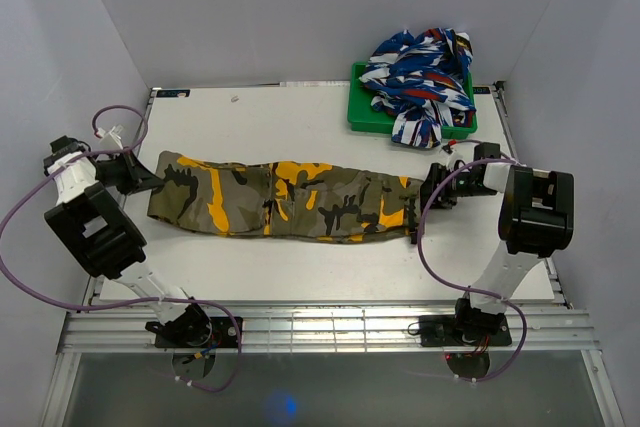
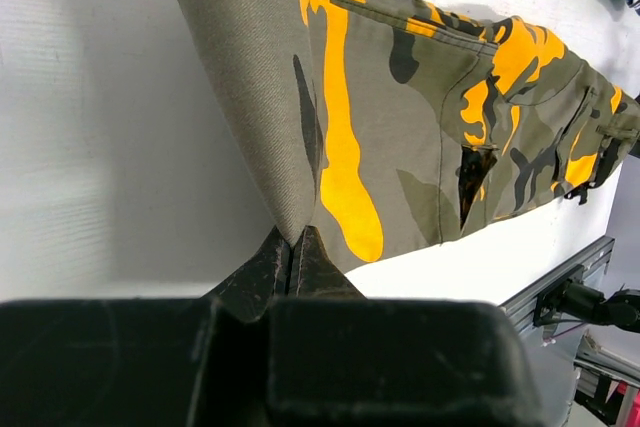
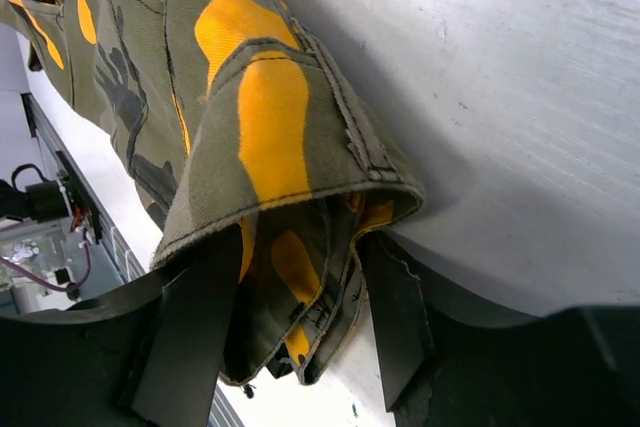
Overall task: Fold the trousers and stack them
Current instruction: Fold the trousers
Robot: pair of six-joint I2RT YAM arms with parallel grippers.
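We see trousers (image 1: 285, 199) in olive-green, black and orange-yellow camouflage; white tabletop (image 1: 300, 117); green tray (image 1: 360, 112); cloth pile (image 1: 420, 72) patterned blue, white, red; pale grey walls (image 1: 250, 7).

Bright even light; soft shadow under trousers (image 3: 250, 117); table (image 3: 520, 67) glare; foreground blurred.

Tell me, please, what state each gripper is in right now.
Left gripper: closed, pinching the edge of the trousers.
Right gripper: open, straddling the trousers' bunched end, not clamped yet.
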